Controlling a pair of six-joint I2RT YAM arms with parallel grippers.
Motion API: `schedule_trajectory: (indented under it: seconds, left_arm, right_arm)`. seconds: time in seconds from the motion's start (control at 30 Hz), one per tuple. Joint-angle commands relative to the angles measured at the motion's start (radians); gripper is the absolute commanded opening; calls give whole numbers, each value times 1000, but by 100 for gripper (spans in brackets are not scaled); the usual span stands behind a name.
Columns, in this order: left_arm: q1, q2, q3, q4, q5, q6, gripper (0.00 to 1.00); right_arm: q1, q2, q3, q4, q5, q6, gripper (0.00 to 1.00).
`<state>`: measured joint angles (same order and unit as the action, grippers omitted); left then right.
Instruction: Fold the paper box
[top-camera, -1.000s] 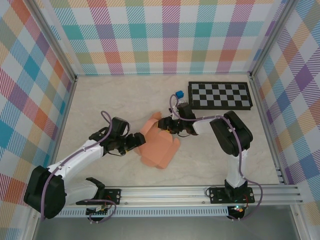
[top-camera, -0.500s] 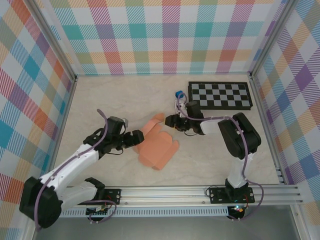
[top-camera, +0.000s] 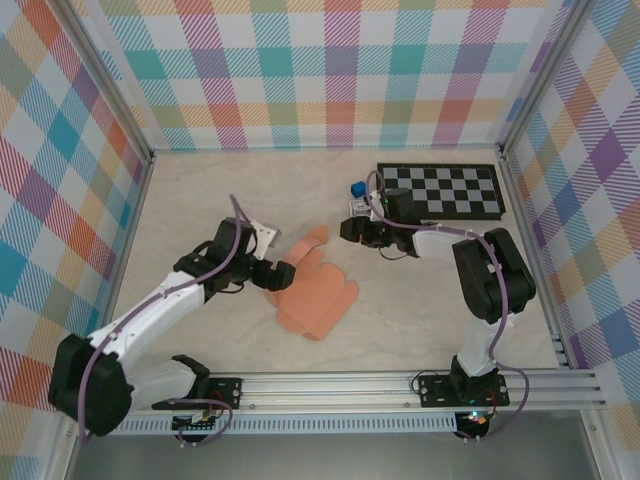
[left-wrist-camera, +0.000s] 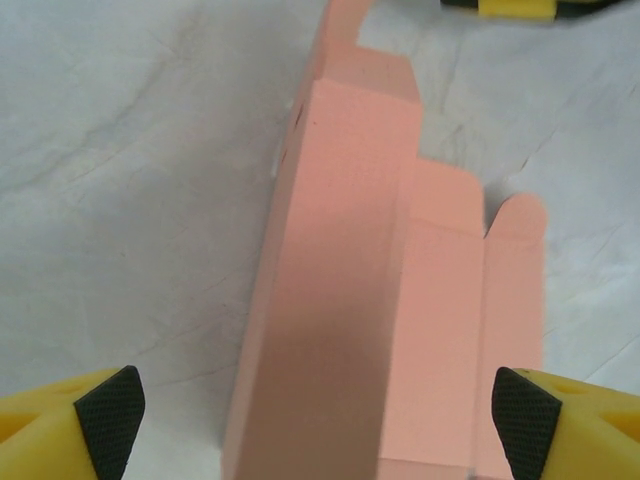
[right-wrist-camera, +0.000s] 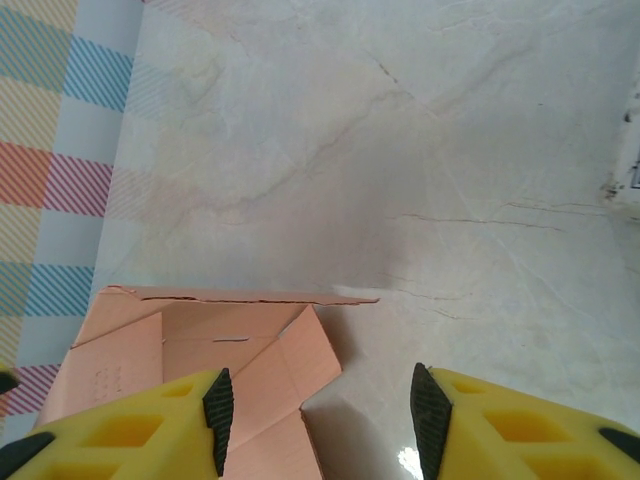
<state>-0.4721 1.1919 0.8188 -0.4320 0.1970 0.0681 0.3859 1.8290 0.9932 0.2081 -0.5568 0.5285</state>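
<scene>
Both are gaping empty: left gripper (left-wrist-camera: 318, 410) hovering over the paper box (top-camera: 315, 295), right gripper (right-wrist-camera: 315, 405) nearby. Pinching squarely on a crease looks best.

The desk (top-camera: 230, 200) is a pale cream surface with faint grey marble veining, evenly and softly lit, with one small bright glare spot on it low in the right wrist view. It is closed in by a back wall (top-camera: 330, 70) at 12 o'clock, a left wall (top-camera: 60, 200) at 9 o'clock and a right wall (top-camera: 590, 200) at 3 o'clock, all in pastel plaid of teal, orange, purple, pink and yellow on white. Slim aluminium posts (top-camera: 100, 78) run along the two far corners at 11 and 1 o'clock, and a ribbed aluminium rail (top-camera: 340, 385) spans the desk's near edge at 6 o'clock.
</scene>
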Motion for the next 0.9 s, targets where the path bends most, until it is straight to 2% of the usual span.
schedule_trajectory:
  seconds: [0.0, 0.07, 0.17, 0.3, 0.4, 0.5, 0.7, 0.87]
  left_arm:
    - [10, 79, 97, -65, 6, 244, 93]
    - [12, 145, 154, -101, 50, 275, 90]
    - [12, 202, 197, -97, 130, 254, 84]
    - [13, 233, 195, -71, 137, 227, 78]
    - [12, 259, 197, -76, 136, 225, 70]
    - [10, 277, 205, -96, 98, 250, 62]
    - [3, 276, 197, -105, 96, 276, 61]
    - [-10, 293, 195, -104, 84, 267, 57]
  right_arm:
    - [4, 6, 36, -44, -43, -46, 53]
    - [4, 10, 46, -51, -59, -50, 53]
    - [4, 14, 58, -66, -78, -59, 53]
    - [4, 30, 79, -87, -101, -59, 53]
    - [5, 52, 92, -76, -125, -32, 52]
    - [22, 93, 133, -82, -211, -18, 48]
    - [53, 155, 137, 4, -202, 61, 51]
    - [72, 148, 104, 77, -163, 93, 52]
